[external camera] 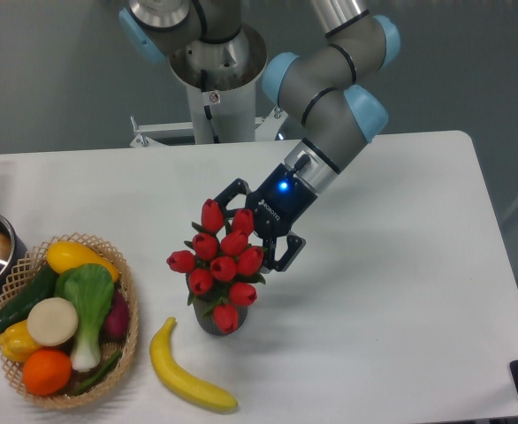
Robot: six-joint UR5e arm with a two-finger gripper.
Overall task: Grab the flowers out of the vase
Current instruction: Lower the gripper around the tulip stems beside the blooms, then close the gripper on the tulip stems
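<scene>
While the flowers [220, 265] sat in the vase [208, 321] on the desk [400, 291] | jaws stood apart — around the bunch's upper right edge | banana [186, 371] just beside vase — basket [128, 305] left

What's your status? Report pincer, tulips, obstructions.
Pincer at the bunch of red tulip buds, closure unclear. Bunch in small dark grey vase. Yellow banana beside vase, apart.
</scene>
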